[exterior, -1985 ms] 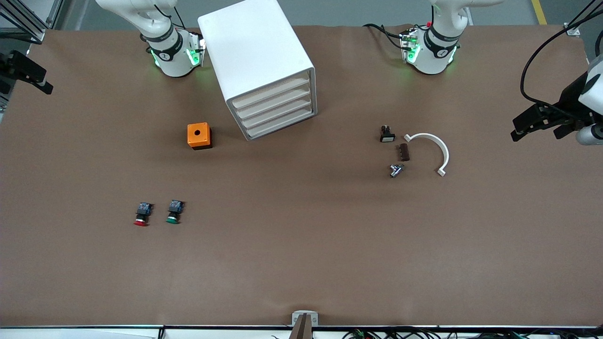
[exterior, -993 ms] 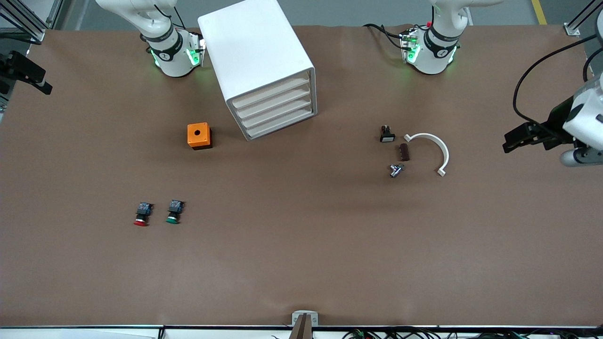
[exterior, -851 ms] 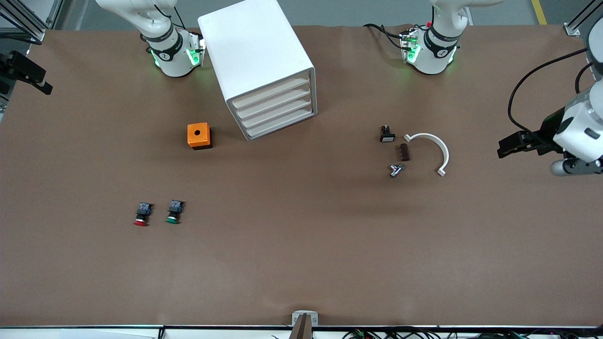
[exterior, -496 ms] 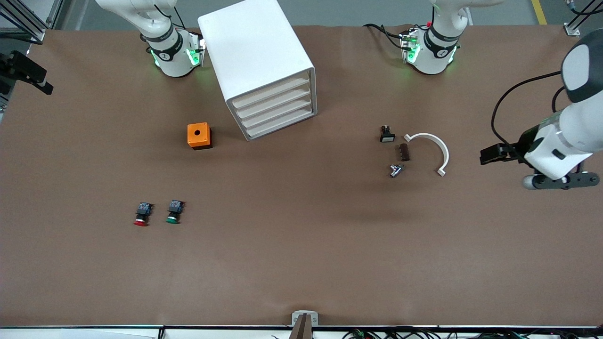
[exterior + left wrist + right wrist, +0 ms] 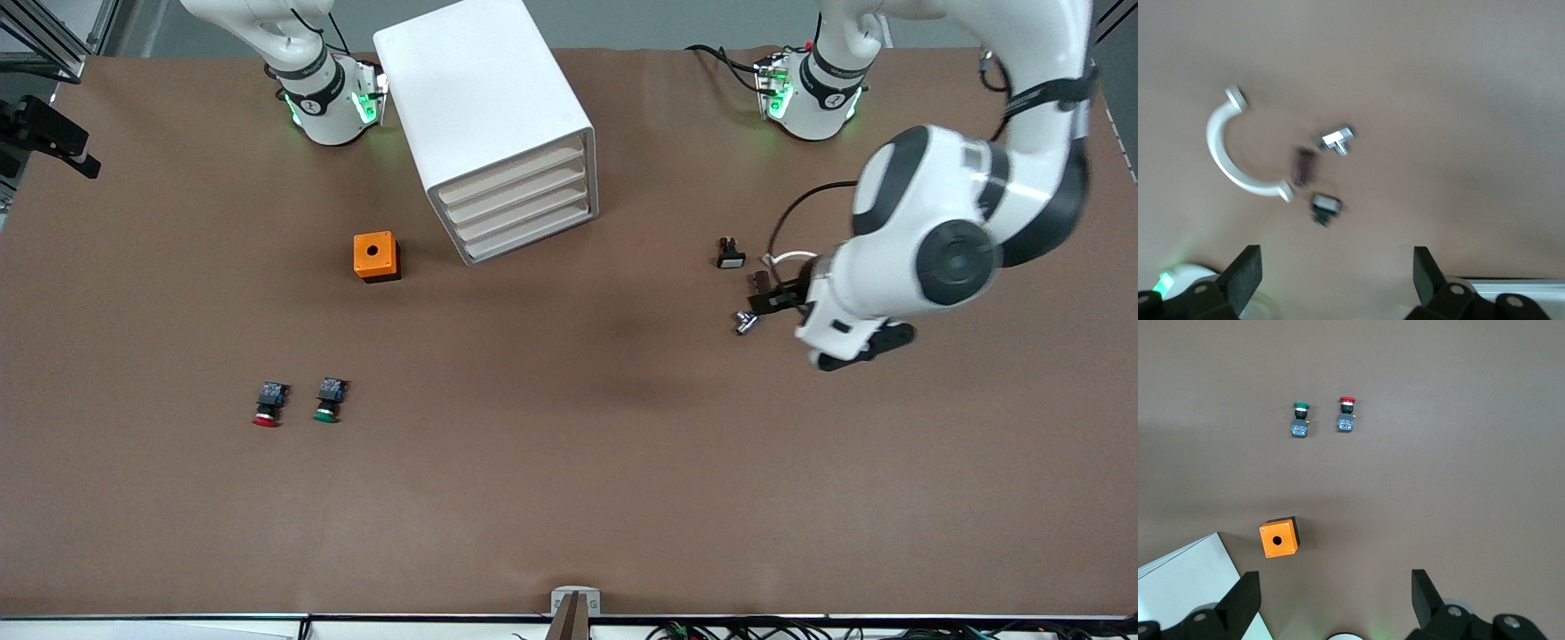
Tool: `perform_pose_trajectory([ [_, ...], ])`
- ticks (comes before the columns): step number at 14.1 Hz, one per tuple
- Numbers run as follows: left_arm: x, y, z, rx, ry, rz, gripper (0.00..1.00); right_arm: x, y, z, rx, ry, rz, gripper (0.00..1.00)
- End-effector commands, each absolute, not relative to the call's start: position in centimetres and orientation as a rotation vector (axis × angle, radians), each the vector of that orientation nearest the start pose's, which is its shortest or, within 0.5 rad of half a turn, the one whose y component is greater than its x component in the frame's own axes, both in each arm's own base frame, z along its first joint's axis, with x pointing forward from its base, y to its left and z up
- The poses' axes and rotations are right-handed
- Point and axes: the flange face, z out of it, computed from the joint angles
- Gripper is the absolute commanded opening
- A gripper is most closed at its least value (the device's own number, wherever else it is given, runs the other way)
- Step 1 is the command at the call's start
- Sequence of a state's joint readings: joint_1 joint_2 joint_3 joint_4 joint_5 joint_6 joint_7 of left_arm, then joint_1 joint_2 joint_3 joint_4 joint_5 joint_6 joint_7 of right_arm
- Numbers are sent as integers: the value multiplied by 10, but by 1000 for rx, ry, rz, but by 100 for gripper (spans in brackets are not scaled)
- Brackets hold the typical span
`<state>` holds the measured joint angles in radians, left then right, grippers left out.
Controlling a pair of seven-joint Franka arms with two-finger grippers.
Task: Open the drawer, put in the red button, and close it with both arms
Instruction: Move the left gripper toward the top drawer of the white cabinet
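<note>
Brown paper covers the whole table point(image 5: 569, 498), and the white drawer cabinet point(image 5: 493, 124) stands on it between the two arm bases, with all its drawers shut. What has changed in the last two seconds is the left arm: it was at the table edge, at the left arm's end, and now it has swung in toward the cabinet, so the left end effector point(image 5: 772, 300) hangs over the small parts there, the brown block point(image 5: 1303, 167), the metal piece point(image 5: 1337, 139) and the white curved bracket point(image 5: 1238, 157). Its fingers stand wide apart and hold nothing. I judge this as the approach to the drawer, the first step, not yet done. The right arm waits; the right end effector point(image 5: 1331, 603) is high over the table, also open and empty, at the table edge, well away from the cabinet. The red button point(image 5: 268, 404) lies untouched, nearer to the front camera than the cabinet and toward the right arm's end, just beside the green button point(image 5: 328, 400); the orange box point(image 5: 376, 256) sits between them and the cabinet. Room in front of the drawers is free, and the buttons lie well away from every table edge.
</note>
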<state>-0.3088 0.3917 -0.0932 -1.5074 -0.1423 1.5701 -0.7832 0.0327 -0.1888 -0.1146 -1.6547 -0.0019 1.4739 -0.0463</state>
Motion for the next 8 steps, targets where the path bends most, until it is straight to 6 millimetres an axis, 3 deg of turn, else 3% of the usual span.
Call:
perform_pose_trajectory([
  [1, 573, -320, 384, -2862, -828, 706, 100, 474, -46, 678, -3139, 55, -27, 100],
  [4, 559, -379, 330, -2676, -1127, 950, 100, 474, -47, 677, -3139, 57, -25, 100],
  [8, 539, -415, 286, -2279, -1503, 1219, 100, 474, -47, 677, -3139, 57, -25, 100],
])
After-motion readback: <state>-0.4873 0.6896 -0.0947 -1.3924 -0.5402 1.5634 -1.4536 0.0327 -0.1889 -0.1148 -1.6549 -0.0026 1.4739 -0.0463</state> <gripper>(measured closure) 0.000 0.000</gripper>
